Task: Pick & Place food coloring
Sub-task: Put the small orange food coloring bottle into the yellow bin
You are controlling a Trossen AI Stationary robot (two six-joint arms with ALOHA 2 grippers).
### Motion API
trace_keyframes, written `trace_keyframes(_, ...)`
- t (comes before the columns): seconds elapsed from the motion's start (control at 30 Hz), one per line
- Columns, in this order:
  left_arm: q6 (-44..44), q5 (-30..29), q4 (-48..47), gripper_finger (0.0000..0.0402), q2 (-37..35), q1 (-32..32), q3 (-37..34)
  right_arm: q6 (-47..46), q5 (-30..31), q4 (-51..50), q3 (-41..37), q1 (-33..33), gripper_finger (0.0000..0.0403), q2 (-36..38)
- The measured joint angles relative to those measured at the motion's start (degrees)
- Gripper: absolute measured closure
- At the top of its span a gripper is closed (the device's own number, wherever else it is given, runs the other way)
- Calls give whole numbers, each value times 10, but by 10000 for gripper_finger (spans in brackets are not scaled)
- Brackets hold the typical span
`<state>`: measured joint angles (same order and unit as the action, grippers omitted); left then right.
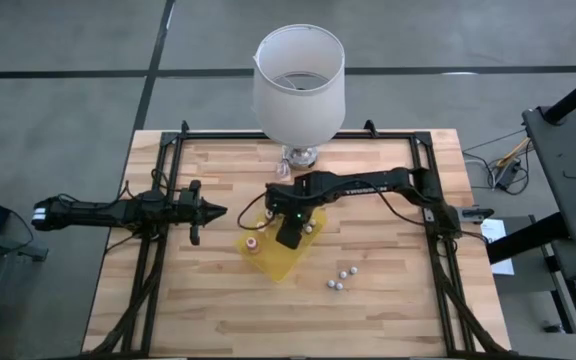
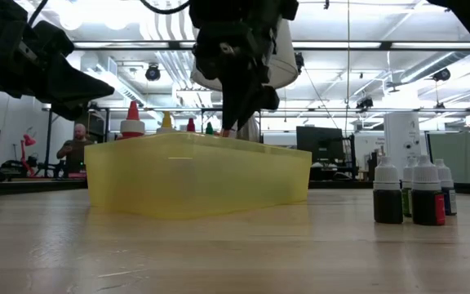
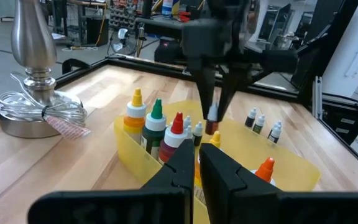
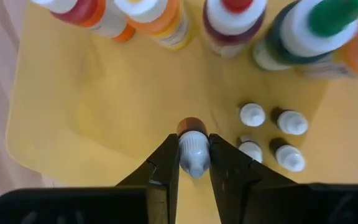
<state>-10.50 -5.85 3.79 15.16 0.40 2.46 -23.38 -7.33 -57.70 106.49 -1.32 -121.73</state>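
Observation:
The food coloring is small dark bottles with white caps. My right gripper [image 4: 193,163] reaches down over the flat yellow tray [image 1: 278,262] and is shut on one small bottle [image 4: 192,144]. Several more small bottles [image 4: 271,135] stand on the tray floor beside it. Larger bottles with coloured caps [image 3: 156,124] stand in a row along one tray wall. Another small group of bottles [image 1: 343,277] stands on the table near the tray's right corner. My left gripper [image 1: 208,210] waits, shut, left of the tray. My right gripper pinches the small bottle by its white cap [image 4: 193,148] between the two fingers, coming from above and pointing down. The bottle stays upright with its dark body [image 3: 212,127] below the fingertips, inside the tray. Whether its base touches the tray floor, I cannot tell.
A lamp with a white shade [image 1: 299,75] and a silver base [image 3: 33,93] stands at the table's far edge, behind the tray. Black frame rails [image 1: 158,200] run along the table's left and right sides. Bare wood lies toward the near edge.

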Motion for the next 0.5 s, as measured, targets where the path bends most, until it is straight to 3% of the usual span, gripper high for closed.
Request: trace_keyframes(0.5,0,0,0,401,0,0,0,-26,15,1,20,-7,342,-47)
